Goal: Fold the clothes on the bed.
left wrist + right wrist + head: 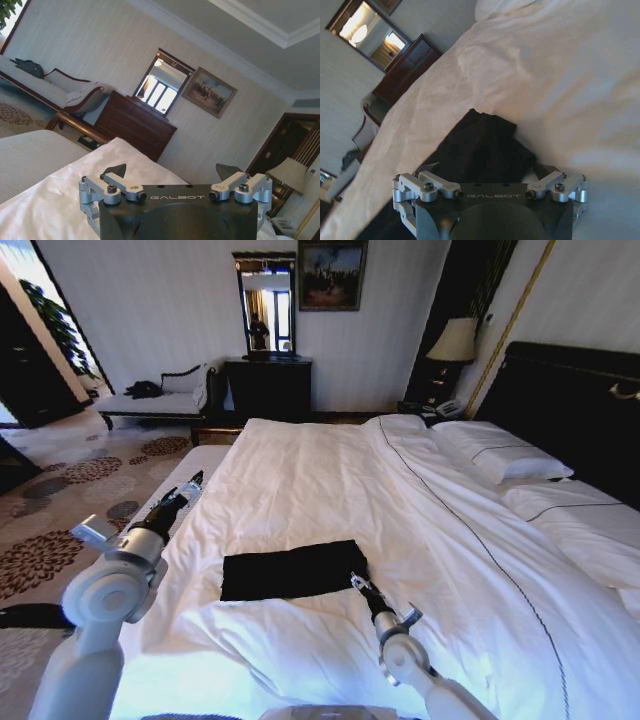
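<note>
The clothes (293,570) lie as a flat black rectangle on the near part of the bed's white duvet (400,500). My right gripper (357,582) sits at the near right corner of the black cloth, just above the duvet. In the right wrist view the right gripper (487,172) stands open, and the black clothes (480,145) bunch up straight ahead of its fingertips (434,167). My left gripper (190,484) hovers over the bed's left edge, well apart from the clothes. The left wrist view has the left gripper (172,172) open with nothing between its fingers.
White pillows (500,455) and a dark headboard (570,400) lie to the right. A dark dresser (268,388) with a mirror and a chaise (160,400) stand by the far wall, and a lamp (455,340) beside the bed. Patterned carpet (60,500) runs along the bed's left.
</note>
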Available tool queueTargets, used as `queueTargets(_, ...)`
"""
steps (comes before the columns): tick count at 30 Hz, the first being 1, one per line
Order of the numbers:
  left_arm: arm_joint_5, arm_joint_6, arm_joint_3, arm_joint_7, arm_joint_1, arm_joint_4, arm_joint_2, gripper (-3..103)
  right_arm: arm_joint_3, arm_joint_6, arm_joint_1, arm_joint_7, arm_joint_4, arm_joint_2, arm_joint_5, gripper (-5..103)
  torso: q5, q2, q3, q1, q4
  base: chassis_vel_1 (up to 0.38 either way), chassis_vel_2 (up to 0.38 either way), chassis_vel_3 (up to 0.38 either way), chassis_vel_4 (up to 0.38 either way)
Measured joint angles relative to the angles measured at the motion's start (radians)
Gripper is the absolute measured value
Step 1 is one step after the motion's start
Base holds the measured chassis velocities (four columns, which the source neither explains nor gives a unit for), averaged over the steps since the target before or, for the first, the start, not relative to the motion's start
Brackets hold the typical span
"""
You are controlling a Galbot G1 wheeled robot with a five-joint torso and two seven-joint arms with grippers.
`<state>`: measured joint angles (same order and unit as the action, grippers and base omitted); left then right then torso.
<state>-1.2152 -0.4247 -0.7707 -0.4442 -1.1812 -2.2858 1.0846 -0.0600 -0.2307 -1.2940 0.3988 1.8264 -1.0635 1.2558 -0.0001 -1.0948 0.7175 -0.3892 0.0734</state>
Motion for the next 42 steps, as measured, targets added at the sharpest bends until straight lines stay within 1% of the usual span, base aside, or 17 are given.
queueTargets(2, 0.006, -0.001, 0.003, 0.000, 0.000, 0.002, 0.000, 100, -0.005, 0.000, 0.008, -0.003, -0.006, -0.019, 0.006, 100, -0.0001, 0.000, 0.000, 0.000, 0.0000, 0.000, 0.000, 0.000, 0.000)
queueTargets(6, 0.029, -0.003, 0.012, 0.000, -0.008, 0.007, 0.004, 100, -0.020, 0.001, 0.032, -0.012, -0.029, -0.106, 0.016, 100, 0.0000, 0.000, 0.000, 0.000, -0.0001, 0.000, 0.000, 0.000, 0.000)
queueTargets(9, 0.042, -0.003, 0.013, 0.000, -0.014, 0.007, 0.004, 100, -0.025, 0.002, 0.040, -0.022, -0.048, -0.139, 0.016, 100, 0.0000, 0.000, 0.000, 0.000, -0.0001, 0.000, 0.000, 0.000, 0.000)
queueTargets(16, 0.055, -0.004, 0.010, 0.001, -0.028, 0.004, 0.003, 100, -0.030, 0.002, 0.061, -0.040, -0.091, -0.149, 0.025, 100, 0.0000, 0.000, 0.000, 0.000, 0.0000, 0.000, 0.000, 0.000, 0.000)
queueTargets(17, 0.059, -0.004, 0.010, 0.001, -0.031, 0.002, 0.004, 100, -0.032, 0.002, 0.067, -0.043, -0.100, -0.147, 0.027, 103, 0.0000, 0.000, 0.000, 0.000, -0.0001, 0.000, 0.000, 0.000, 0.000)
queueTargets(20, 0.070, -0.004, 0.010, 0.001, -0.039, -0.001, 0.005, 100, -0.036, -0.001, 0.071, -0.046, -0.114, -0.137, 0.027, 89, 0.0001, 0.000, 0.000, 0.000, -0.0001, 0.000, 0.000, 0.000, 0.000)
queueTargets(21, 0.070, -0.004, 0.010, 0.001, -0.039, -0.001, 0.005, 100, -0.036, -0.001, 0.071, -0.046, -0.114, -0.137, 0.027, 89, 0.0001, 0.000, 0.000, 0.000, -0.0001, 0.000, 0.000, 0.000, 0.000)
queueTargets(24, 0.080, -0.004, 0.010, 0.001, -0.047, -0.003, 0.007, 100, -0.038, -0.006, 0.067, -0.061, -0.120, -0.124, 0.026, 73, 0.0001, 0.000, 0.000, 0.000, 0.0000, 0.000, 0.000, 0.000, 0.000)
queueTargets(26, 0.083, -0.004, 0.011, 0.001, -0.049, -0.004, 0.008, 100, -0.039, -0.008, 0.067, -0.066, -0.124, -0.123, 0.025, 73, 0.0001, 0.000, 0.000, 0.000, 0.0000, 0.000, 0.000, 0.000, 0.000)
queueTargets(29, 0.091, -0.004, 0.015, 0.002, -0.055, -0.010, 0.012, 100, -0.039, -0.016, 0.069, -0.084, -0.135, -0.123, 0.023, 57, 0.0001, 0.000, 0.000, 0.000, 0.0000, 0.000, 0.000, 0.000, 0.000)
queueTargets(31, 0.093, -0.004, 0.016, 0.002, -0.057, -0.010, 0.012, 100, -0.039, -0.017, 0.069, -0.088, -0.137, -0.123, 0.022, 57, 0.0001, 0.000, 0.000, 0.000, 0.0000, 0.000, 0.000, 0.000, 0.000)
queueTargets(34, 0.099, -0.004, 0.012, 0.002, -0.070, -0.017, 0.012, 100, -0.043, -0.024, 0.073, -0.116, -0.150, -0.123, 0.019, 40, 0.0001, 0.000, 0.000, 0.000, 0.0000, 0.000, 0.000, 0.000, 0.000)
queueTargets(35, 0.099, -0.004, 0.012, 0.002, -0.070, -0.017, 0.012, 100, -0.043, -0.024, 0.073, -0.116, -0.150, -0.123, 0.019, 40, 0.0001, 0.000, 0.000, 0.000, 0.0000, 0.000, 0.000, 0.000, 0.000)
queueTargets(38, 0.102, -0.004, 0.006, 0.002, -0.076, -0.018, 0.008, 100, -0.051, -0.031, 0.079, -0.133, -0.161, -0.131, 0.011, 24, 0.0002, 0.000, 0.000, 0.000, -0.0001, 0.000, 0.000, 0.000, 0.000)
queueTargets(39, 0.102, -0.004, 0.006, 0.002, -0.076, -0.018, 0.008, 100, -0.051, -0.031, 0.079, -0.133, -0.161, -0.131, 0.011, 24, 0.0002, 0.000, 0.000, 0.000, -0.0001, 0.000, 0.000, 0.000, 0.000)
queueTargets(41, 0.105, -0.004, 0.005, 0.003, -0.077, -0.013, 0.007, 100, -0.063, -0.036, 0.078, -0.148, -0.161, -0.132, 0.004, 14, 0.0003, 0.000, 0.000, 0.000, -0.0002, 0.000, 0.000, 0.000, 0.000)
queueTargets(42, 0.106, -0.004, 0.005, 0.003, -0.077, -0.011, 0.007, 100, -0.071, -0.037, 0.074, -0.158, -0.155, -0.130, 0.003, 14, 0.0003, 0.000, 0.000, 0.000, -0.0003, 0.000, 0.000, 0.000, 0.000)
